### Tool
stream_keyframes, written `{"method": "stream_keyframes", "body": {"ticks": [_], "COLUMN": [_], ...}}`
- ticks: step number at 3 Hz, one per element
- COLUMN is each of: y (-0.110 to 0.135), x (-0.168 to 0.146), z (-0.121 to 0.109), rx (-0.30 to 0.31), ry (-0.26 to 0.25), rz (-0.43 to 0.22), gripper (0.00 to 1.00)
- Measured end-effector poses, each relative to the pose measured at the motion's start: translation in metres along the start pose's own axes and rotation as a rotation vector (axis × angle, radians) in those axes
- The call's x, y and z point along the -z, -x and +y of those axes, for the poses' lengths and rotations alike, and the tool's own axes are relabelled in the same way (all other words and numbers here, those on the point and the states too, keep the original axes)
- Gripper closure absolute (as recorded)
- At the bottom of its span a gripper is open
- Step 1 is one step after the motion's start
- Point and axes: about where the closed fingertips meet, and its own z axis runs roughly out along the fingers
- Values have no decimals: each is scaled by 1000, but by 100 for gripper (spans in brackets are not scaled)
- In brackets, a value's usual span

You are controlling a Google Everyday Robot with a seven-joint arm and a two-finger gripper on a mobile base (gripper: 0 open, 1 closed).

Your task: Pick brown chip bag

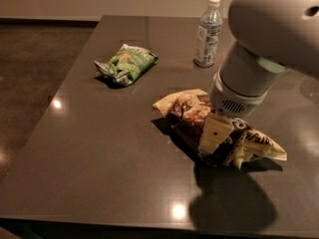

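The brown chip bag [188, 111] lies flat on the dark table [99, 158], right of centre, with its pale cream ends pointing up-left and down-right. My gripper [215, 133] reaches down from the big pale arm at the upper right and sits right on the middle of the bag, in contact with it. The arm's wrist hides part of the bag's far side. The bag rests on the table.
A smaller green snack bag [127, 63] lies at the back left of the table. A clear water bottle [208, 33] stands upright behind the brown bag, close to the arm. The table's front edge runs along the bottom, with dark floor to the left.
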Motion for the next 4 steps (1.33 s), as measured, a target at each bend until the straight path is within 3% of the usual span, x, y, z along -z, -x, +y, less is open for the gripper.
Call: {"method": "stream_keyframes", "body": {"ticks": [2,3,4], "y": [0,3,4], "x": [8,28,54], "z": [0,-4,-12], "rx": [1,3,12], "ry": [18,28,36], "rz": [-8,-43,-81], "gripper": [72,95,100]}}
